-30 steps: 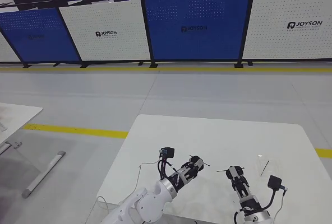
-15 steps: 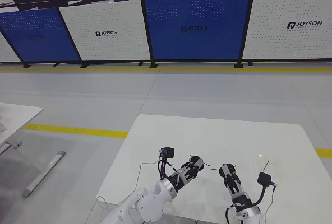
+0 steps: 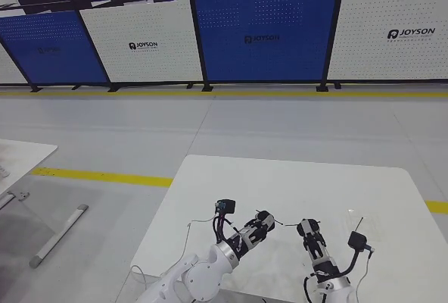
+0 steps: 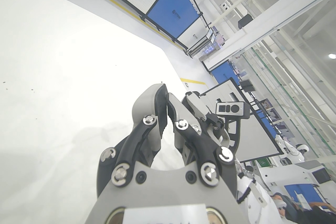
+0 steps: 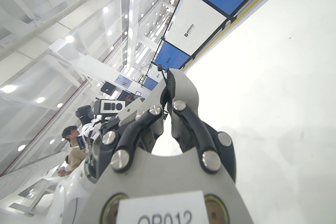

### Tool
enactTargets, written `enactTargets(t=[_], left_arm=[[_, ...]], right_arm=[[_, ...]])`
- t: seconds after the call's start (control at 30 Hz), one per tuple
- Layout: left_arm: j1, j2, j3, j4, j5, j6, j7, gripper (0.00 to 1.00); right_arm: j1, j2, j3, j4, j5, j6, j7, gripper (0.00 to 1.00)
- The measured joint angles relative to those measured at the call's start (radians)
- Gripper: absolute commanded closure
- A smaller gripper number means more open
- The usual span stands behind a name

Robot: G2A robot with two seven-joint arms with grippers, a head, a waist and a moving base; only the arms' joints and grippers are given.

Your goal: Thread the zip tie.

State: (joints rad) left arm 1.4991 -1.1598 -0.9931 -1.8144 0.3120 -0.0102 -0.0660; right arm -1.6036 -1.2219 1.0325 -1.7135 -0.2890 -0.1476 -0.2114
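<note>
Around the middle of the desk (image 3: 300, 178), left tool (image 4: 167, 96) and right tool (image 5: 168, 75) are each clamped on a separate zip tie (image 5: 159, 68), a head poking past the right tips. Tip's not through yet, I'd say. Plenty of room farther in; the near edge sits well behind.

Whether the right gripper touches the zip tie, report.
Touching. Right wrist view shows the right gripper shut on the zip tie, its head poking out.

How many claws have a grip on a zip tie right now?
2, it seems. The right claw pinches the zip tie just under its head. The left claw, shut close beside it, appears to hold a separate zip tie, though that one is hard to make out.
</note>
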Motion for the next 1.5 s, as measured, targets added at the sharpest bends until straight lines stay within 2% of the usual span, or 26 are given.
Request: enactTargets(t=[0.33,0.7,1.03,1.5], left_arm=[[0.0,0.0,0.0,0.0,0.0,0.0,0.0,1.0],[0.0,0.0,0.0,0.0,0.0,0.0,0.0,1.0],[0.0,0.0,0.0,0.0,0.0,0.0,0.0,1.0],[0.0,0.0,0.0,0.0,0.0,0.0,0.0,1.0]], right_arm=[[0.0,-0.002,0.004,0.0,0.002,0.002,-0.006,1.0],[-0.005,-0.01,0.022,0.0,0.021,-0.033,0.016,1.0],[0.006,-0.021,0.017,0.007,0.003,-0.013,0.023,1.0],[-0.02,-0.027,0.049,0.001,0.001,-0.043,0.029,1.0]])
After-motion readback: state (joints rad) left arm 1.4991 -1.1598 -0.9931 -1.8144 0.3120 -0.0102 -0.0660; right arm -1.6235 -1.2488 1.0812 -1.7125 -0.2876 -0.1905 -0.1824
